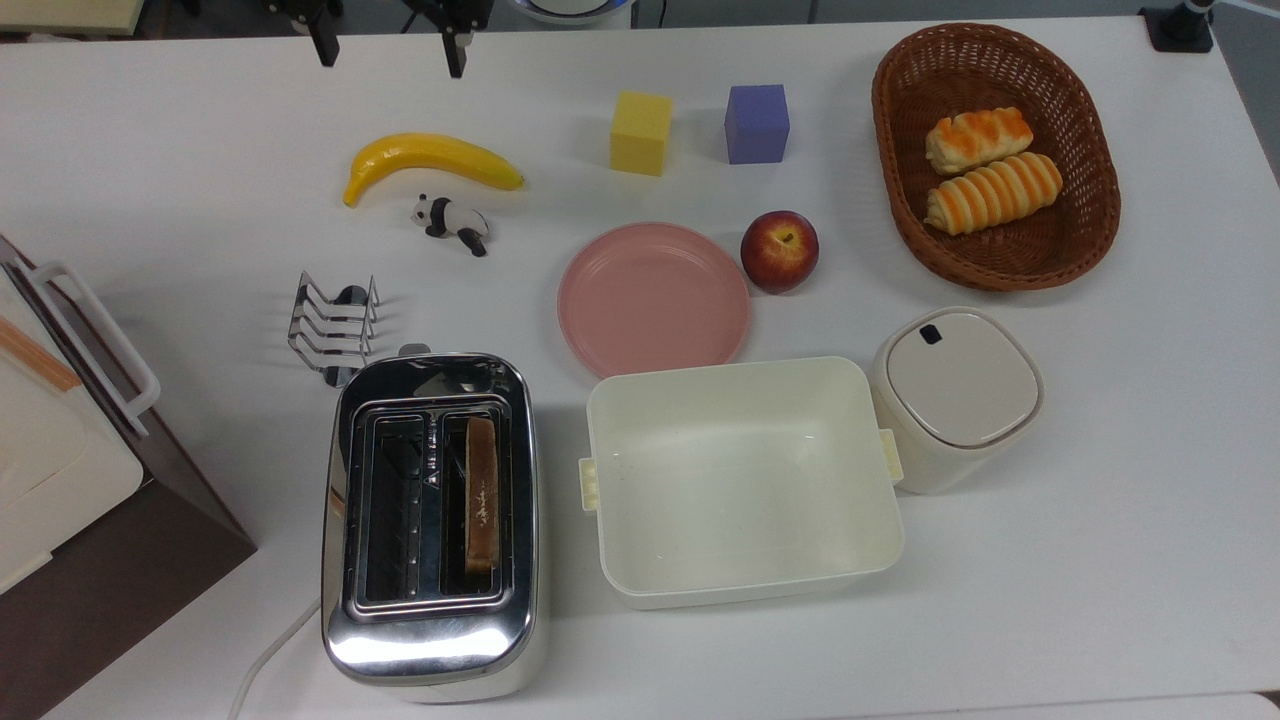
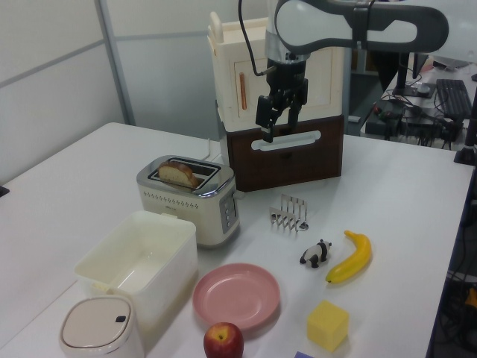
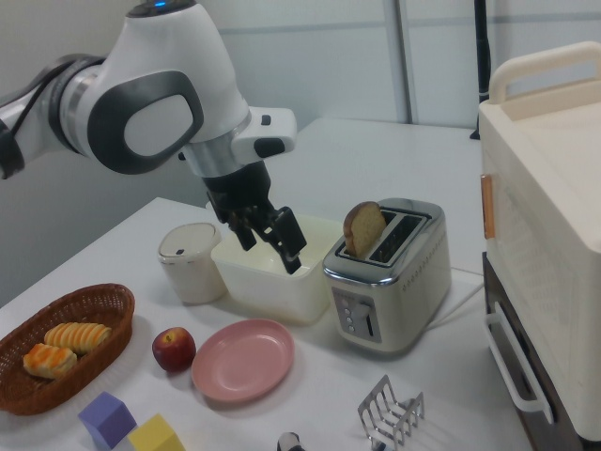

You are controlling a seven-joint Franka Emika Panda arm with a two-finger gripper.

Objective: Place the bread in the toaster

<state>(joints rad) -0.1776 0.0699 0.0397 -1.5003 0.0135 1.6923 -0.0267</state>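
Shiny chrome two-slot toaster: browned bread slice upright in one slot | brown wicker basket: two striped rolls | cream tub: empty | hand: open, holding nothing, above white bench

A bread slice stands in the chrome toaster on the white bench. The gripper hangs above, fingers apart, holding nothing.

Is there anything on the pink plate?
No, the pink plate is bare, and the apple sits on the table beside it.
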